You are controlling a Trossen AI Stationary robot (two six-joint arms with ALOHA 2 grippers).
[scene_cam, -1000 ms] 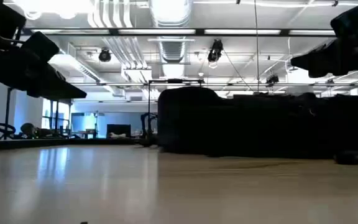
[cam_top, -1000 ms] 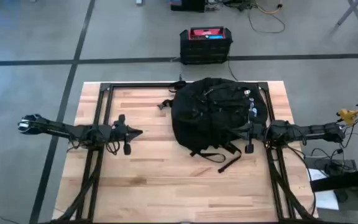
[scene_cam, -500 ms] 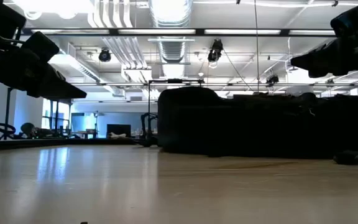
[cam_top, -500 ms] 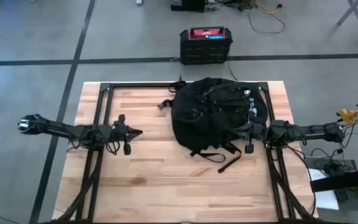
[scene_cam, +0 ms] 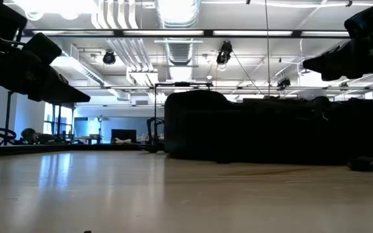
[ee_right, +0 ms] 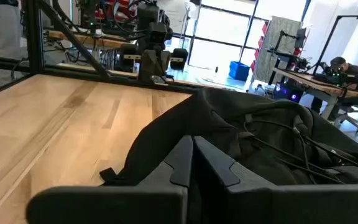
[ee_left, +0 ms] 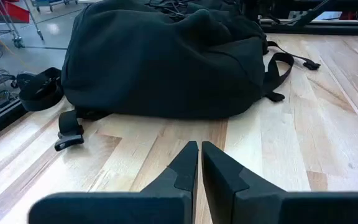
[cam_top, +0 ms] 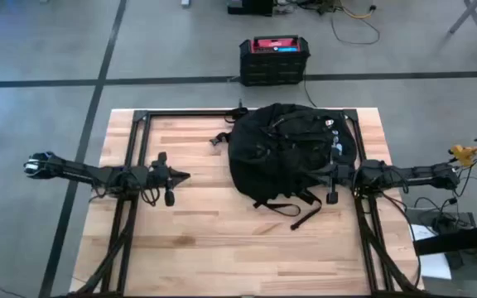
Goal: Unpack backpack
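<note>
The backpack [cam_top: 292, 153], large, rounded and black, lies flat on the wooden table toward its far right, with small coloured tags [cam_top: 334, 136] on top. Its loose straps [cam_top: 303, 217] trail onto the wood on the near side. My left gripper [cam_top: 185, 175] is shut and hovers left of the backpack [ee_left: 166, 59], pointing at it with bare wood between. My right gripper [cam_top: 325, 175] is shut and stands over the backpack's right edge, above its fabric [ee_right: 260, 149]. In the low view both arms hang well above the table, and the backpack [scene_cam: 271, 133] is a dark mass.
A black box with a red top [cam_top: 274, 60] stands on the floor beyond the far edge. Black frame rails [cam_top: 139, 149] run along the table's left, right and far sides. Bare wood [cam_top: 238, 248] stretches across the near half and to the left of the backpack.
</note>
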